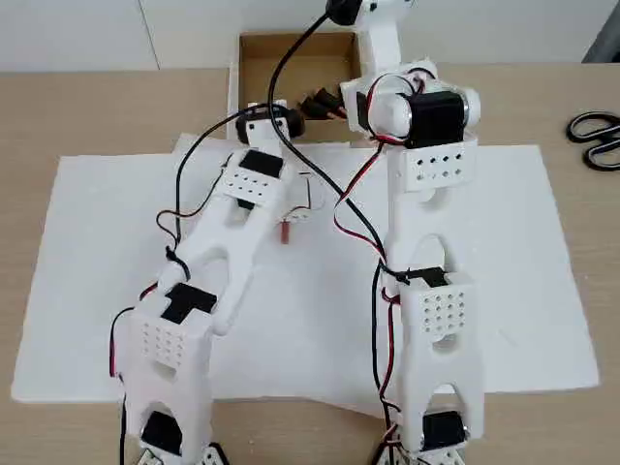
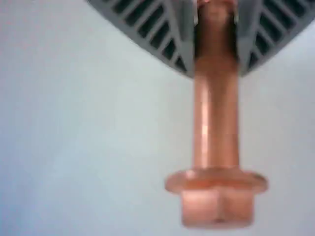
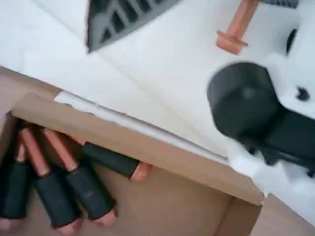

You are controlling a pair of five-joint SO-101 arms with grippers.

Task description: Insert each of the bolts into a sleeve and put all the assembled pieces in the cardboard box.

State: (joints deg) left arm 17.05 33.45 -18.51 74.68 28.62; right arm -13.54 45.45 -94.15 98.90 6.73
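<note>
While the left claw (image 2: 216, 34) pinches a bolt (image 2: 216, 137), head out to one side and shaft roughly level, near the cardboard box (image 1: 254, 58), I cannot tell whether the right claw (image 3: 123, 22) is spread.

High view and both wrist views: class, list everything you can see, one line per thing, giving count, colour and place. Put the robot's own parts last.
bolt: one, copper, held in the left gripper above the white sheet.
assembled pieces: four visible, black sleeves with copper bolts, lying in the cardboard box.
cardboard box: one, brown, at the table's far side.
white sheet: one, white, spread on the table under both arms.
scissors: one pair, black handles, on the table beyond the sheet, on the right arm's side.
table: one, light wood.
left arm: one, white with black motors, over the sheet.
right arm: one, white with black motors, stretched towards the box.
left gripper: one, grey, shut on the bolt.
right gripper: one, grey, near the box.
</note>
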